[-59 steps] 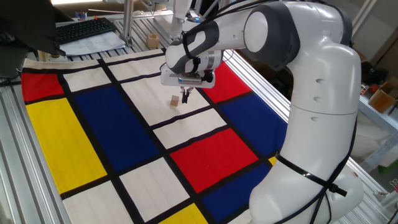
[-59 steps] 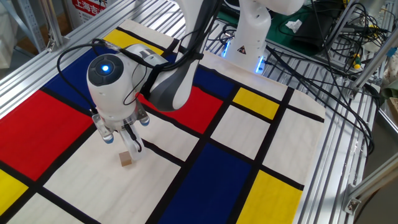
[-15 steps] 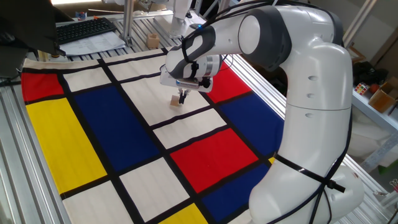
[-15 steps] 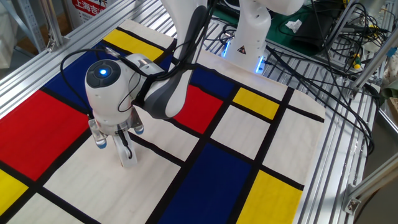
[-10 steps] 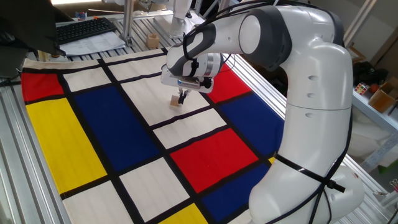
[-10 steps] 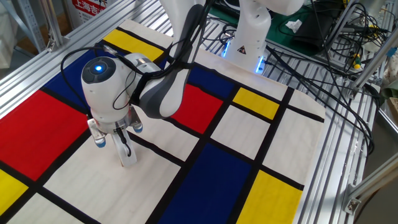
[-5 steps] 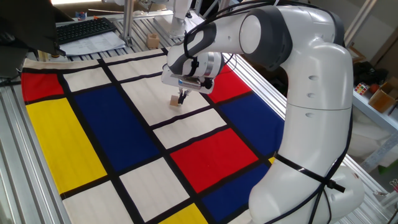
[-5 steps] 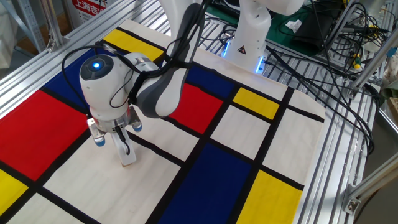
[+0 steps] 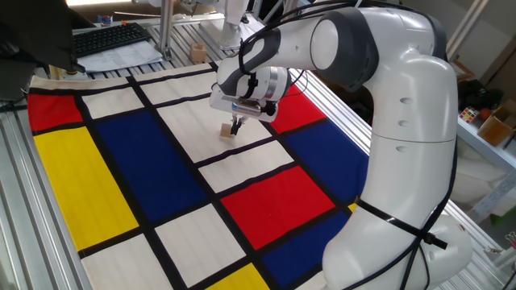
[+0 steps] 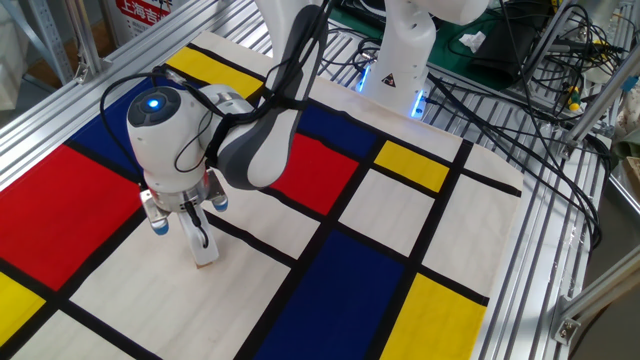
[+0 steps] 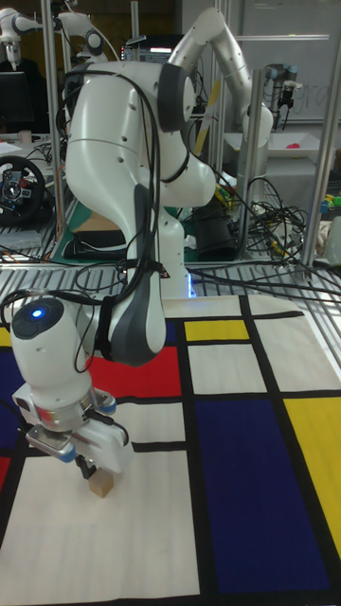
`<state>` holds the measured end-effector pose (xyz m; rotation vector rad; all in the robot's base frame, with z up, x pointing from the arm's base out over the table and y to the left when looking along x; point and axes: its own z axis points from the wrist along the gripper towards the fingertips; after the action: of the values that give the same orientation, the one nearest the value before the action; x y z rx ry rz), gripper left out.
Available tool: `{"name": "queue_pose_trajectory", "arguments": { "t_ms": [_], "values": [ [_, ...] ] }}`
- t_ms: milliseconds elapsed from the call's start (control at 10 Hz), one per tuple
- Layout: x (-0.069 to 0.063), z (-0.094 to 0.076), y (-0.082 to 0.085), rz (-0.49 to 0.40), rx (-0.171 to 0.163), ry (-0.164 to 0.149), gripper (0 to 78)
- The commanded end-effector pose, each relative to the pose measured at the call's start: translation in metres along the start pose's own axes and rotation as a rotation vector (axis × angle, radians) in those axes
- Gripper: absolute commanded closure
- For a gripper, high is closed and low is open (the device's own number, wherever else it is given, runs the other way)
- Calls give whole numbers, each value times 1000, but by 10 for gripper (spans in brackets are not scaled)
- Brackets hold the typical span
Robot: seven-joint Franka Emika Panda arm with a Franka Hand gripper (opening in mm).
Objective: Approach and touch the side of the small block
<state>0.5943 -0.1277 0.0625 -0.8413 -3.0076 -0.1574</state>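
Note:
The small block [image 9: 226, 130] is a tiny light-brown wooden cube on a white panel of the coloured mat [image 9: 121, 161]. My gripper [image 9: 236, 126] points down with its dark fingers together, and the tip is low against the block's right side. In the other fixed view the gripper [image 10: 203, 244] stands just behind the small block [image 10: 206, 259] and covers part of it. The tall fixed view shows the small block [image 11: 101, 487] right under the gripper [image 11: 88, 470], with the tip at its upper left edge. Nothing is held.
A bigger pale tan block [image 9: 197, 53] sits on the aluminium frame behind the mat, near a keyboard [image 9: 113, 36]. Cables [image 10: 540, 90] trail over the rails at the right. The robot's base [image 10: 400, 55] stands at the mat's far edge.
Since the earliest frames the gripper has come down and moved closer until its tip is at the block's side. Over the last second it has barely shifted.

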Motion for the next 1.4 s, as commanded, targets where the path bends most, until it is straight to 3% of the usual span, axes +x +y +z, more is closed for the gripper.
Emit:
{"name": "queue_pose_trajectory", "arguments": {
  "t_ms": [100,300,900,1400],
  "values": [
    [-1,-1,0,1,-6,-3,776],
    [-1,-1,0,1,-24,-7,776],
    [-1,-1,0,-1,-28,-12,776],
    [-1,-1,0,-2,-62,-13,776]
  ]
}}
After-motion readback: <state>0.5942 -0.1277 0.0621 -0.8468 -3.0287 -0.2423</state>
